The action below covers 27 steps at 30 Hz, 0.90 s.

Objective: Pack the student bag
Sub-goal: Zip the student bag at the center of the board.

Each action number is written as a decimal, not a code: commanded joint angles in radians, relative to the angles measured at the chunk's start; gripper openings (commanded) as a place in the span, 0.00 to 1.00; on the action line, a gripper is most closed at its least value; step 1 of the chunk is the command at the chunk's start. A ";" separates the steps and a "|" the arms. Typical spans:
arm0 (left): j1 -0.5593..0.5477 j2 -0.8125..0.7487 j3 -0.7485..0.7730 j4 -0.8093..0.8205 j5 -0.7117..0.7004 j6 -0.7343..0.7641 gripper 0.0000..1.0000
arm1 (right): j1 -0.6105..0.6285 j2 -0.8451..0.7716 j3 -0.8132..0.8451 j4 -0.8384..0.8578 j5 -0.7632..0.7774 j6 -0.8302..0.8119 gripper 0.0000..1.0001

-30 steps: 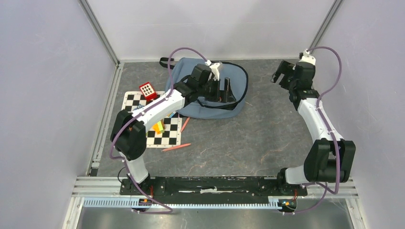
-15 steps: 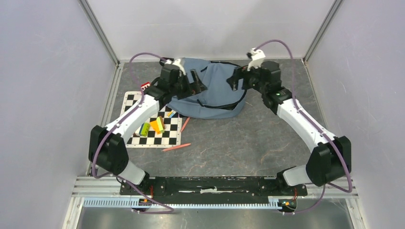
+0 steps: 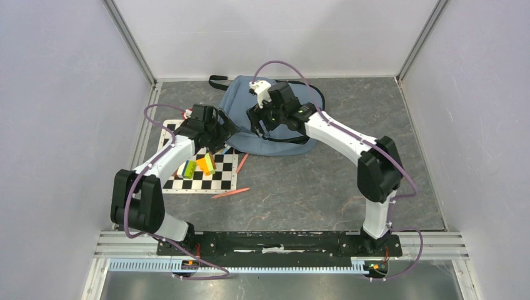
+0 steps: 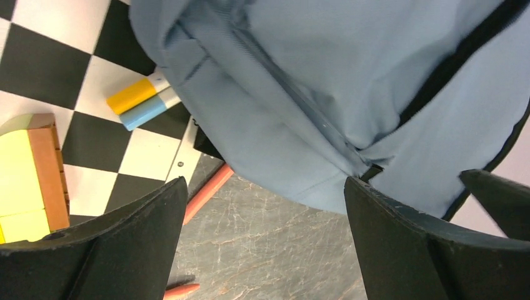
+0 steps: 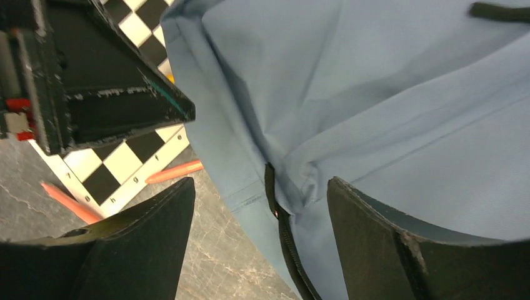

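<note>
Looking down from the top, the bag [image 3: 239, 100] lies at the far middle of the table [image 3: 325, 187]. Its near-left corner is draped over the far-right corner of a checkered mat [image 3: 170, 132]. Both arms are reaching in on it.

The left claw [image 3: 224, 128] is at the bag's left edge, right over where the fabric meets the mat. In its wrist cam the left claw [image 4: 264, 187] is spread wide with nothing in it. Below it you see the bag's seam and a dark strap, along with part of the mat and the stuff on it.

The right claw [image 3: 259, 120] is over the middle of the bag, pointing toward the left one, and the two are close together. From its own cam the right claw [image 5: 259, 187] is also spread apart and gripping nothing. A fold of fabric and a dark strap [image 5: 282, 231] sit under the gap.

Other stuff on the mat:
- a yellow marker [image 4: 134, 95] and a blue marker [image 4: 147, 112] side by side, poking out from under the bag's edge
- a yellow-and-orange block [image 4: 31, 181]

There's also an orange pencil [image 3: 230, 193] on the table just off the mat's near-right corner, and another pencil [image 3: 242, 162] by the bag's near edge.
</note>
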 commanded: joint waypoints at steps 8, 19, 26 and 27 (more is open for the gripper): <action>0.060 0.054 -0.076 0.190 0.069 -0.137 0.98 | 0.047 0.170 0.190 -0.189 0.117 -0.077 0.75; 0.060 0.125 -0.051 0.195 0.091 -0.135 0.81 | 0.061 0.228 0.222 -0.207 0.100 -0.092 0.61; 0.060 0.115 -0.064 0.188 0.085 -0.142 0.71 | 0.085 0.204 0.238 -0.233 0.183 -0.102 0.57; 0.060 0.114 -0.067 0.189 0.084 -0.143 0.70 | 0.088 0.196 0.229 -0.232 0.186 -0.102 0.56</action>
